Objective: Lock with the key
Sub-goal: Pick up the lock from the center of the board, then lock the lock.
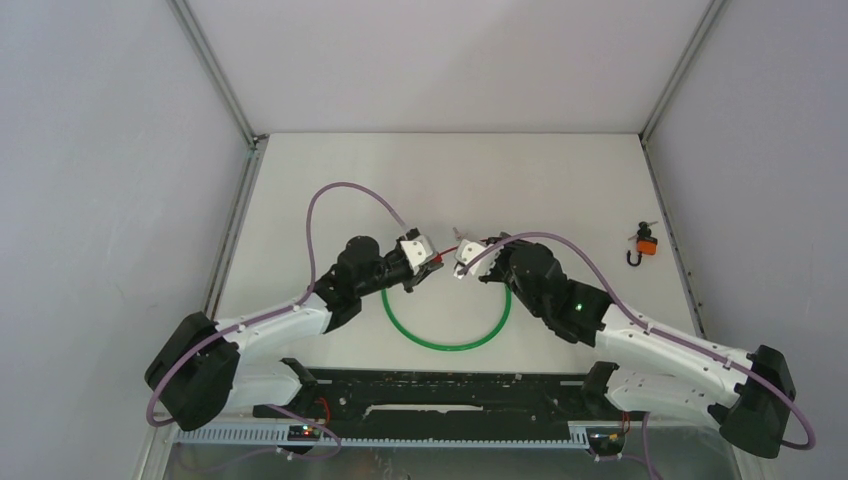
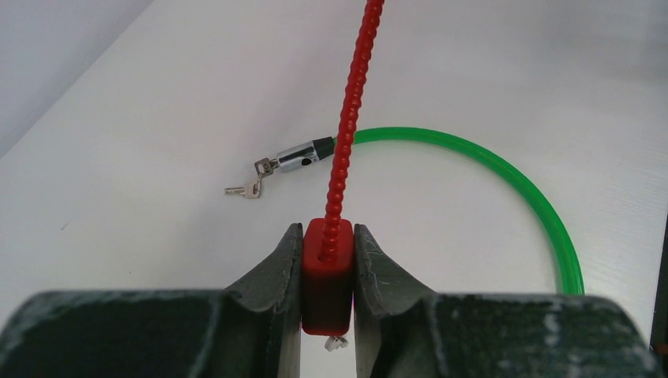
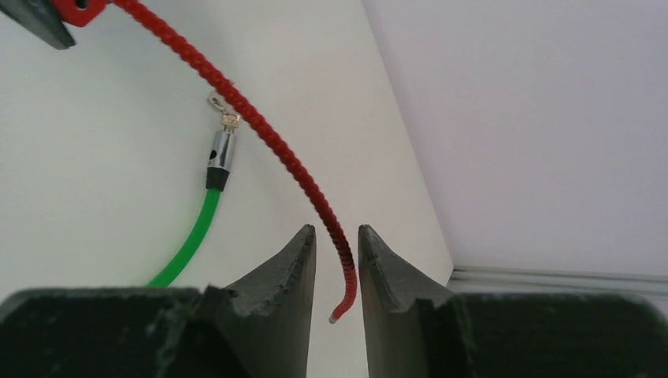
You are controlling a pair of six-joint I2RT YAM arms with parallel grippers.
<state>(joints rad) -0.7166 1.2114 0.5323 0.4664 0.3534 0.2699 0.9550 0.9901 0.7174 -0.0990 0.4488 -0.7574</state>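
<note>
Pinching red lock [image 2: 328, 276], left tool [image 2: 327, 232]; right tool [image 3: 337, 234] ajar around cable [image 3: 269, 136].

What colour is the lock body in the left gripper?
The lock body is red; left wrist view shows it best.

Red block-shaped lock body [image 2: 328, 272] held upright at centre, ribbed red cable [image 2: 350, 94] arching rightward, free tip [image 3: 339, 311] unplugged; small keys [image 2: 252, 187] lying flat just farther back.

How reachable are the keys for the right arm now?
Probably yes: the keys lie on open table close by, but the right gripper straddles the red cable end, which it must leave first.
</note>
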